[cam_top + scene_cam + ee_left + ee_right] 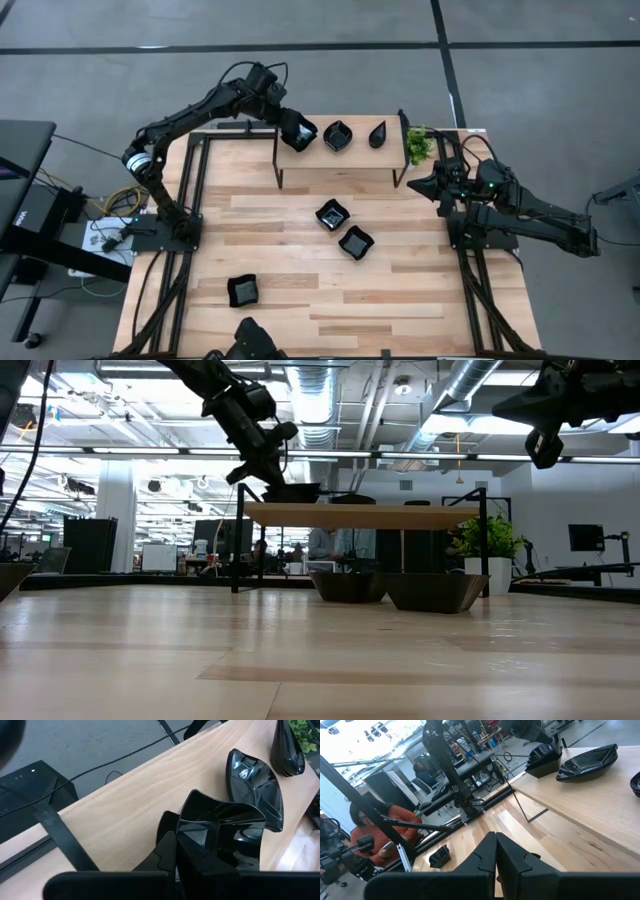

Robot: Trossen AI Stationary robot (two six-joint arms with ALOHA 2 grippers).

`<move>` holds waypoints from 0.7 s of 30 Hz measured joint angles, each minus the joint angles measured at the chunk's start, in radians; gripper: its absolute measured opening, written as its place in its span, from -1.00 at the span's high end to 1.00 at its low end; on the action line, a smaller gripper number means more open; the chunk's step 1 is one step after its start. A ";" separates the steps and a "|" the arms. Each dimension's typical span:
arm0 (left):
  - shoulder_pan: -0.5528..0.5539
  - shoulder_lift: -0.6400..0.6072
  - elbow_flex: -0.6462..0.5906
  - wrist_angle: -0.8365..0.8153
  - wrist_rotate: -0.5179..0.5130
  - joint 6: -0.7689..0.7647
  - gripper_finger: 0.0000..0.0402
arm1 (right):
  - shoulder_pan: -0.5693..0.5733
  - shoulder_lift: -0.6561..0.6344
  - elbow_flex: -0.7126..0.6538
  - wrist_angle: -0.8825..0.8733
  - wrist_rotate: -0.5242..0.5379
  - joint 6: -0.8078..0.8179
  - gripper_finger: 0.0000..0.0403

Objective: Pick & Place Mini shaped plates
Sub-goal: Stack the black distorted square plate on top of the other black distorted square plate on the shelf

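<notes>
The mini shaped plates are small glossy black dishes. Two of them [337,135] [378,133] sit on a raised wooden shelf [340,165] at the table's far side. Three more [332,214] [356,241] [243,291] lie on the table top. My left gripper [297,131] is over the shelf's left end, shut on a wavy-edged square dish [220,827]. My right gripper [425,183] waits shut at the shelf's right end, above the table [545,445]. My left gripper holds the wavy square dish by its wall on the side toward the table's left [192,845]. One finger [167,852] shows outside that wall; the other shows inside it. The fingers slant down from the left [268,472]. The dish sits level at the shelf top [295,491]; whether it rests there I cannot tell.
A small green plant [418,146] stands at the shelf's right end. The shelf has black legs [238,550]. Bare wood lies at the table's near right [420,300]. A person in an orange top [385,837] sits beyond the table's left side.
</notes>
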 joint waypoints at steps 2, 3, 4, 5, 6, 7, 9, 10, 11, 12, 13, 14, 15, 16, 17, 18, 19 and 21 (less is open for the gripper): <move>-0.001 0.000 0.000 0.000 0.001 -0.003 0.98 | 0.000 0.000 0.000 0.000 0.000 0.000 0.99; -0.001 0.000 0.000 0.000 0.001 -0.003 0.98 | 0.000 0.000 0.000 0.000 0.000 0.000 0.99; 0.000 -0.001 0.000 0.000 0.001 -0.003 0.98 | 0.000 0.000 0.000 0.000 0.000 0.000 0.99; 0.000 -0.001 0.000 -0.003 0.000 -0.003 0.98 | 0.000 0.000 0.000 0.000 0.000 0.000 0.99; 0.000 -0.002 0.000 -0.005 0.000 -0.003 0.98 | 0.000 0.000 0.000 0.000 0.000 0.000 0.99; 0.000 -0.003 0.000 -0.005 0.000 -0.003 0.98 | 0.000 0.000 0.000 0.000 0.000 0.000 0.99; 0.000 -0.004 0.000 -0.005 0.000 -0.003 0.98 | 0.000 0.000 0.000 0.000 0.000 0.000 0.99; 0.000 -0.004 0.000 -0.006 0.000 -0.003 0.98 | 0.000 0.000 0.000 0.000 0.000 0.000 0.99; 0.000 -0.004 0.000 -0.006 0.000 -0.003 0.98 | 0.000 0.000 0.000 0.000 0.000 0.000 0.99; 0.000 -0.004 0.000 -0.006 0.000 -0.003 0.97 | 0.000 0.000 0.000 0.000 0.000 0.000 0.99; 0.000 -0.004 0.000 -0.006 -0.001 -0.003 0.96 | 0.000 0.000 0.000 0.000 0.000 0.000 0.99; 0.000 -0.004 0.000 -0.006 -0.002 -0.003 0.95 | 0.000 0.000 0.000 0.000 0.000 0.000 0.99; 0.000 -0.004 0.000 -0.006 -0.004 -0.003 0.93 | 0.000 0.000 0.000 0.000 0.000 0.000 0.99; 0.000 -0.004 0.000 -0.006 -0.004 -0.003 0.92 | 0.000 0.000 0.000 0.000 0.000 0.000 0.99; 0.000 -0.004 0.000 -0.006 -0.004 -0.003 0.90 | 0.000 0.000 0.000 0.000 0.000 0.000 0.99; 0.000 -0.004 0.000 -0.006 -0.004 -0.003 0.88 | 0.000 0.000 0.000 0.000 0.000 0.000 0.99; 0.000 -0.004 0.000 -0.006 -0.004 -0.002 0.86 | 0.000 0.000 0.000 0.000 0.000 0.000 0.99; -0.002 -0.004 0.000 -0.007 -0.004 -0.002 0.82 | 0.000 0.000 0.000 0.000 0.000 0.000 0.99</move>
